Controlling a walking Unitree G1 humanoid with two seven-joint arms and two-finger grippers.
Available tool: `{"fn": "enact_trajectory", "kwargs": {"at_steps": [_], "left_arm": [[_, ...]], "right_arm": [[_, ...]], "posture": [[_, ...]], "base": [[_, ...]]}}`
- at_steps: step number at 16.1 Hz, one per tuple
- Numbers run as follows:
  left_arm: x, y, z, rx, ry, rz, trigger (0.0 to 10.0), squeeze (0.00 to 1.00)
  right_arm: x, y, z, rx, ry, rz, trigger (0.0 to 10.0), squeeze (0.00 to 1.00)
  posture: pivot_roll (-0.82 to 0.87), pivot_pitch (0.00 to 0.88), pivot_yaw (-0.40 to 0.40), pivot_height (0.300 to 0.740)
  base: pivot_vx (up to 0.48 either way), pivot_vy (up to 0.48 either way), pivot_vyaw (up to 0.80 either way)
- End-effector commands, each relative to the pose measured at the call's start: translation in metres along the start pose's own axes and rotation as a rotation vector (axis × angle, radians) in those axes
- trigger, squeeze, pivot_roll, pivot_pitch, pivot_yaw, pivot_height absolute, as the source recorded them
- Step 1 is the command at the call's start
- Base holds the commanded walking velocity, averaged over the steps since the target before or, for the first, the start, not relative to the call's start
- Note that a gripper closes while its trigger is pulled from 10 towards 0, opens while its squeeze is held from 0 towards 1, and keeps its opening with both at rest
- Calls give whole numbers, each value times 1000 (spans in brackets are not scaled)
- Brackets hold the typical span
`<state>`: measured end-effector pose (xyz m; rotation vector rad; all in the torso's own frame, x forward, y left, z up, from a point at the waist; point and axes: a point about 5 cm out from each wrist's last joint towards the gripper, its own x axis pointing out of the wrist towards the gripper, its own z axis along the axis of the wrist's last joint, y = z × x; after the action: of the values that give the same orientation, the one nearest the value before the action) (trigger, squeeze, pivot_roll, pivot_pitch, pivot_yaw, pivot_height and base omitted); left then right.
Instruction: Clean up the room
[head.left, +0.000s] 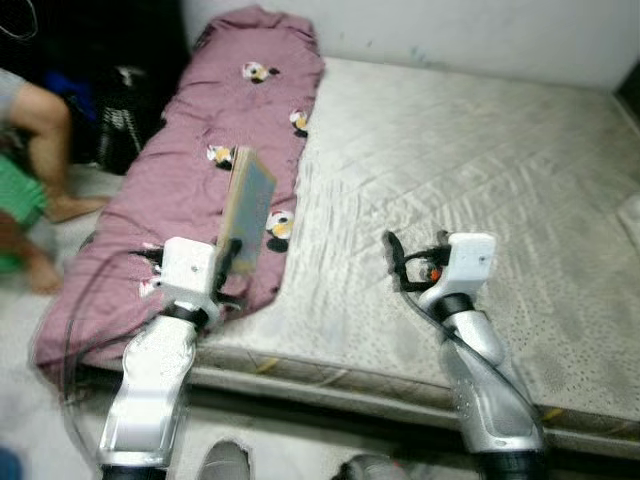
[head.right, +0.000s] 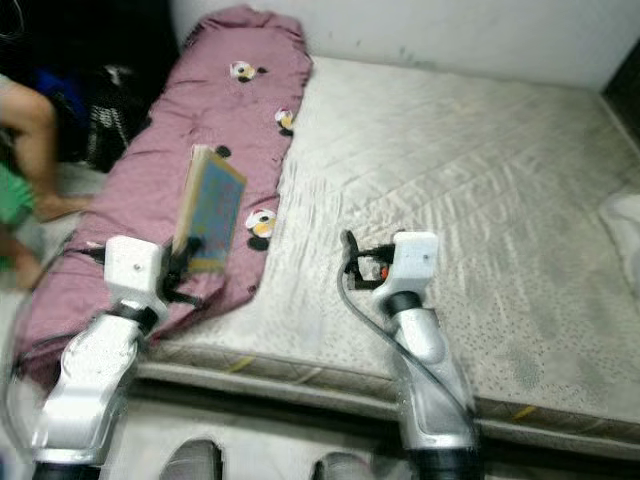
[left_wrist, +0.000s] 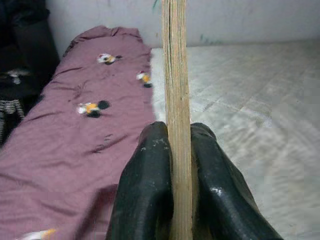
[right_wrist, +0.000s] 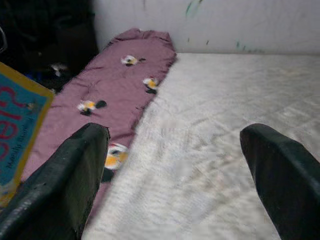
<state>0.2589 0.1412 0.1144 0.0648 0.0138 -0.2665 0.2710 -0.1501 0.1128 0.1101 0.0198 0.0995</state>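
Book (head.left: 248, 205), carry step: left gripper (left_wrist: 172, 165) clamps it upright; right gripper (right_wrist: 175, 165) spread, empty; drop-off spot needed next, blanket (head.left: 190, 180) at 11 o'clock.

I can make out big red letters on the book's (right_wrist: 17, 132) teal cover, cut off and unreadable.

Bedroom: bare mattress (head.left: 470, 190), mauve blanket (head.left: 200, 180)

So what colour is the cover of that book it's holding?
Teal blue cover with red lettering and a yellow border on the thin book, clearest in the right wrist view.
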Motion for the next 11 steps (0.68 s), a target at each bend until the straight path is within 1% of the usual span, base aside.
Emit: {"fn": "enact_trajectory", "kwargs": {"at_steps": [1,4,11], "left_arm": [[2,-1,9,16,-43,-17,10000,0],[2,-2,9,14,-43,-18,10000,0],[3,-3,9,5,-43,-27,10000,0]], "right_arm": [[2,-1,5,-3,-15,-3,10000,0],[3,-1,5,-16,-13,-14,10000,0],[4,-1,5,-16,-15,-16,10000,0]], "posture": [[-15,73,-58,740],[-15,72,-60,740],[-17,71,-59,740]], "base": [[0,-315,0],[0,-312,0],[0,-312,0]]}}
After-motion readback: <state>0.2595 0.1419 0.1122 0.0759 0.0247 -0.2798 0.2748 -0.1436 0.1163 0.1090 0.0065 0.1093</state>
